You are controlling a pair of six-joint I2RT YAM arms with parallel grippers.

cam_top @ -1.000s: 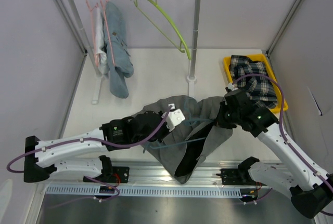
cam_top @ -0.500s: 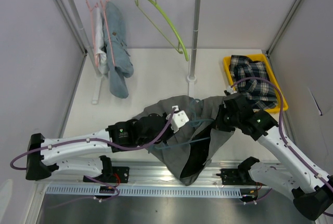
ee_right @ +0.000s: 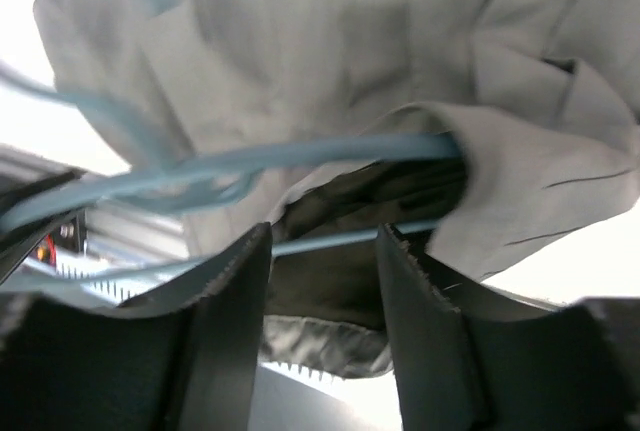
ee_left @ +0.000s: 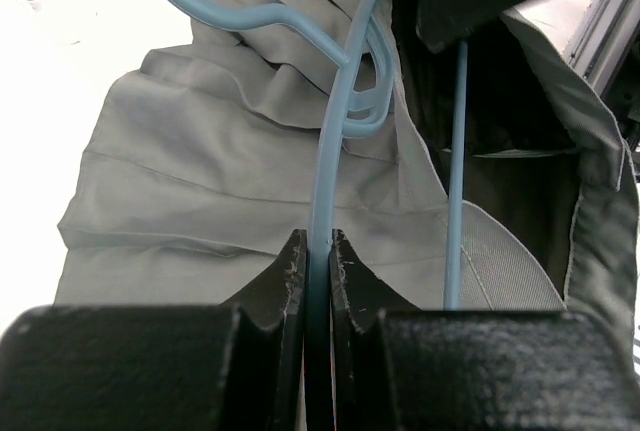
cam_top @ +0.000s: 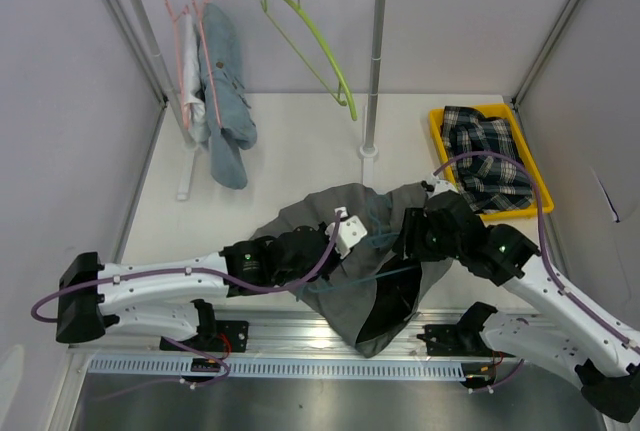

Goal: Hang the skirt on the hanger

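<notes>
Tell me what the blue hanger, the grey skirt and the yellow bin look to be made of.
Hanger: pale blue, thin smooth rod, probably plastic or coated wire. Skirt: grey woven fabric, matte, with soft creases and stitched seams. Bin: yellow, likely moulded plastic, judging by its even colour.

We see a robotics lab cell here: plain grey panel walls (cam_top: 60, 101) box in a white bench (cam_top: 290, 151), with an aluminium mounting rail (cam_top: 280, 331) and a garment rack (cam_top: 377, 61) holding clothes and hangers.
</notes>
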